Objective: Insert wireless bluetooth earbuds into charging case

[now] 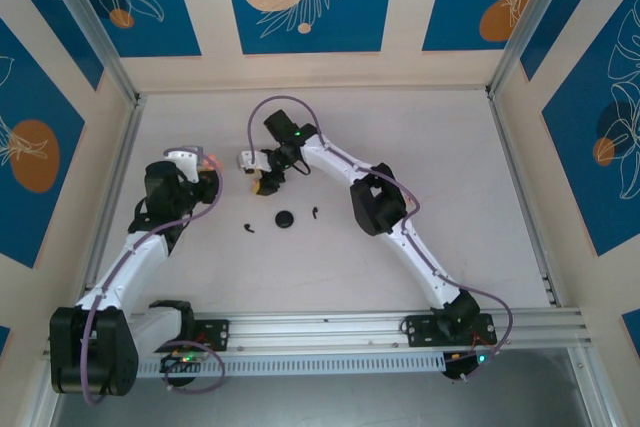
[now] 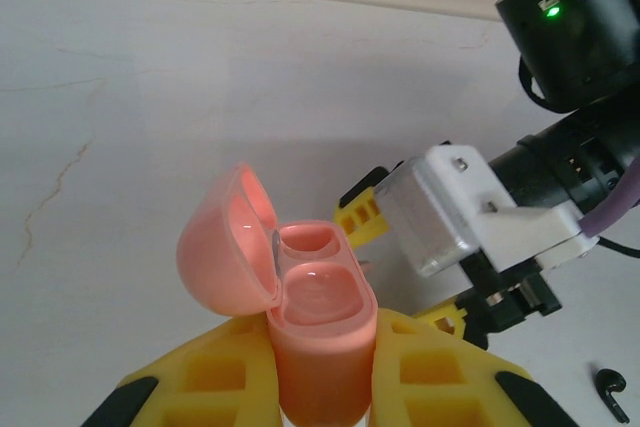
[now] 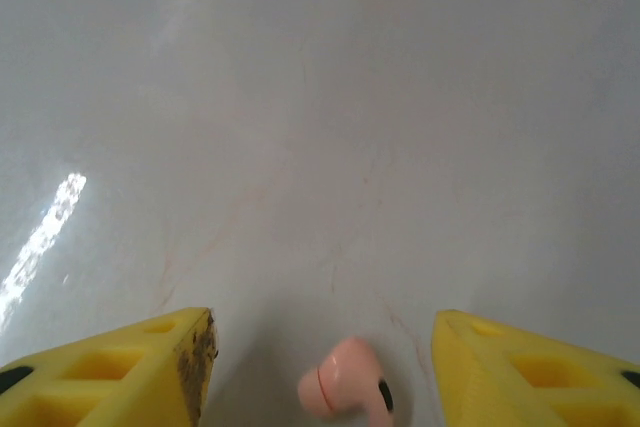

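Two tiny black earbuds (image 1: 247,228) lie loose on the table (image 3: 320,97), neither one in the case yet. One sits at 9 o'clock of a flat black disc (image 1: 284,219), its twin at 3 o'clock, each a little bud with a short curved stem, well apart from the other.

Out at 10 o'clock from them is the pink charging case (image 2: 318,297), and it's set up nicely. It stands upright with the lid flipped back toward 10 o'clock and both glossy wells showing empty. The left tool (image 2: 322,367) has its yellow fingers clamped firmly on the case body. That looks like a deliberate hold, keeping the wells facing up and steady for the other arm to feed.

The right tool (image 3: 323,347) hovers at 11 o'clock of the disc, just beside the case, with its jaws standing apart and gripping nothing. Below the gap, at 6 o'clock in its wrist view, a small pink piece (image 3: 335,387) rests on the table, untouched. My read is that this arm is free to go fetch a bud.
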{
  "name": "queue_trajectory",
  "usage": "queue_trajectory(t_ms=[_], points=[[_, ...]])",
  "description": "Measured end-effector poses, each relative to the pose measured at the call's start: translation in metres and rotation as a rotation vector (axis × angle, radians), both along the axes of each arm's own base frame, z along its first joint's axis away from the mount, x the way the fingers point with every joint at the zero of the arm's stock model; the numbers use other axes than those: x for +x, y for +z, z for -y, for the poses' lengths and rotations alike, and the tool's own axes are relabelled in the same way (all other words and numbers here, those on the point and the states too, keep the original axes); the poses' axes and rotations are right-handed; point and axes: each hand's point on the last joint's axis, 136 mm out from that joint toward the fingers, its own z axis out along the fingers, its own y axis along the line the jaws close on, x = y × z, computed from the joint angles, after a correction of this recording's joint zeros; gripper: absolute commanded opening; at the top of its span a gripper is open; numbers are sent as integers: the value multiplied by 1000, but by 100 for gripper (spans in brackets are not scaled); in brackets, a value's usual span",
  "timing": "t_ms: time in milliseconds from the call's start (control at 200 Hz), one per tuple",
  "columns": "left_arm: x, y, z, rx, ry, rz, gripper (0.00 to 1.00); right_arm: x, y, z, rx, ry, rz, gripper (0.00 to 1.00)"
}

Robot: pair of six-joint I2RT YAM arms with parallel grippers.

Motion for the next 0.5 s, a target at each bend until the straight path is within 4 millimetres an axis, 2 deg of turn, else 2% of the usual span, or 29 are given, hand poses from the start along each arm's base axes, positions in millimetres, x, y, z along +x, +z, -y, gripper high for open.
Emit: queue_trajectory(t_ms=[170,500], points=[[0,-1,0,-1,-3,-3,12,-3,-7,-7,-8,8,8,55],[0,-1,0,-1,-2,-3,12,1,-12,4,-51,-18,-6,43]])
